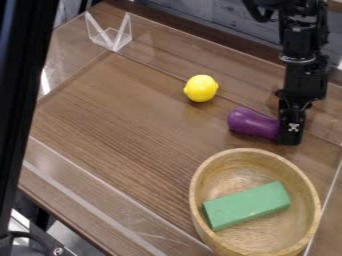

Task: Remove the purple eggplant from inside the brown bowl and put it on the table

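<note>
Eggplant [253,123]: we see it lying on the table [107,120], outside the bowl, at 12 o'clock from it.
Gripper [290,135]: we read it as closed, tip touching the eggplant's right end; we cannot tell if it grips it.
Bowl [254,202]: holds a green block [246,204].
Yellow ball [201,88]: at 10 o'clock from the eggplant.
</note>
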Available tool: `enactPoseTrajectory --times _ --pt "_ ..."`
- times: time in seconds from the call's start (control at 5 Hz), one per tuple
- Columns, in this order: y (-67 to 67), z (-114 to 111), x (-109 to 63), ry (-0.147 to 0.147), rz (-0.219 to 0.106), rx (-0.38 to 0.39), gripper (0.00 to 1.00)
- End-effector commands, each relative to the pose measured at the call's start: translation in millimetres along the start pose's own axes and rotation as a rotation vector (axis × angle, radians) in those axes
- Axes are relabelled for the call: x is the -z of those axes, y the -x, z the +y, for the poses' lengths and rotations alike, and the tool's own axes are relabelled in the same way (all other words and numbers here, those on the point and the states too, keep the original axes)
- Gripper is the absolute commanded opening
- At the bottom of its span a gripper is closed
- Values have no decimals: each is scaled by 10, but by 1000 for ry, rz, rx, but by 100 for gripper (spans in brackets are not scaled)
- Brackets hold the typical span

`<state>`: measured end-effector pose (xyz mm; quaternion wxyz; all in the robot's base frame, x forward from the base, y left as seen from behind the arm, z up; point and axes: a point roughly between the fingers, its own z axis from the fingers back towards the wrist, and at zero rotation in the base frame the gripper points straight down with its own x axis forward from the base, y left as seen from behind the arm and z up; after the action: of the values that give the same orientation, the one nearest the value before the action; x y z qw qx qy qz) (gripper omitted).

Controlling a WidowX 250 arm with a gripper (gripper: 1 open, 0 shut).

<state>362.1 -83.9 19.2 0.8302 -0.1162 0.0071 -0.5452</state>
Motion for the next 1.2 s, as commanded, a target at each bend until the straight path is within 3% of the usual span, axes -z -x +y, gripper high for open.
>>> enactPoseTrajectory --times 0.0,0.2,0.4,0.6,1.0 --pt "128 178 -177 -73 -38 -72 0" --pt "132 172 -203 -77 -41 -88 0" --pt "145 145 -273 -89 -45 -104 100" --pt "152 113 -393 -111 -47 -123 100" --pt "168 49 -511 -126 -59 -154 100"
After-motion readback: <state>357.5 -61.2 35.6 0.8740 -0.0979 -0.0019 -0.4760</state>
